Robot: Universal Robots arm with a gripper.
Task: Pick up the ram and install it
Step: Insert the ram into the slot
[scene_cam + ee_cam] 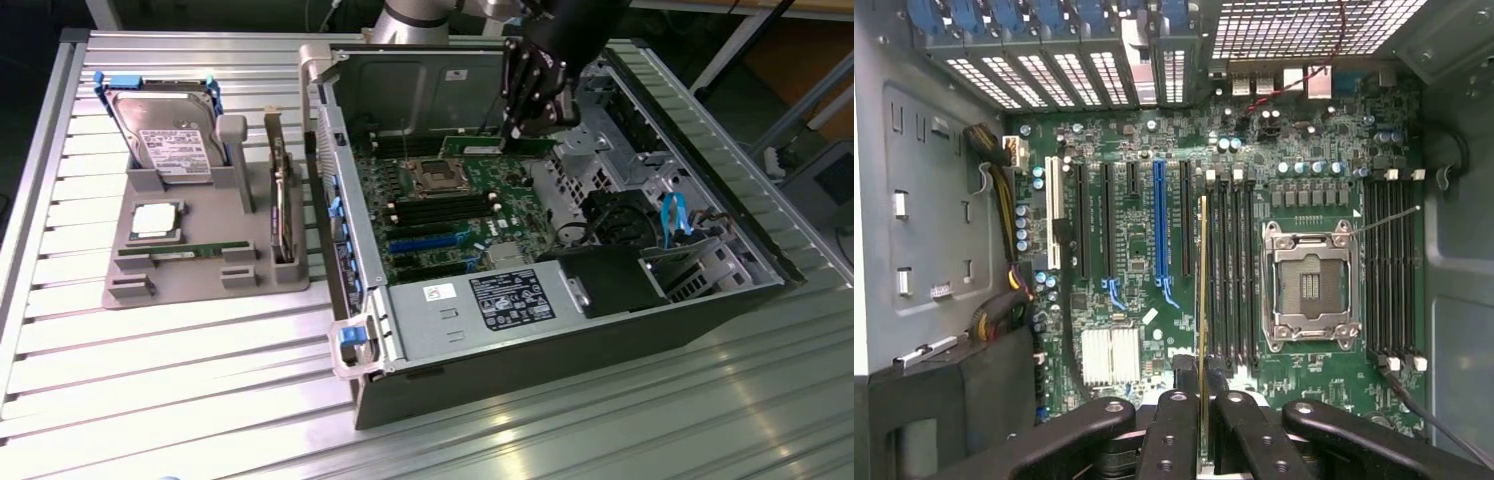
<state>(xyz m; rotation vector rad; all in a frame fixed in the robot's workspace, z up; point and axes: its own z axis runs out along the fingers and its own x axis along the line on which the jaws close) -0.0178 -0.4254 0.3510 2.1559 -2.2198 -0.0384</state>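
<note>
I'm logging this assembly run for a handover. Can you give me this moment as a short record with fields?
gripper: shut on the ram, inside the open computer case
ram: thin green stick, held on edge over the motherboard, running along the memory slots
processor socket: empty
holder: outside the case, carrying a hard drive, processor chip, second green stick and upright circuit card
progress: ram lifted; seating in a slot cannot be told

A ribbed metal counter (160,400) is seen; a grey parts holder (187,272) and an open computer case (561,385) are set upon it.
</note>
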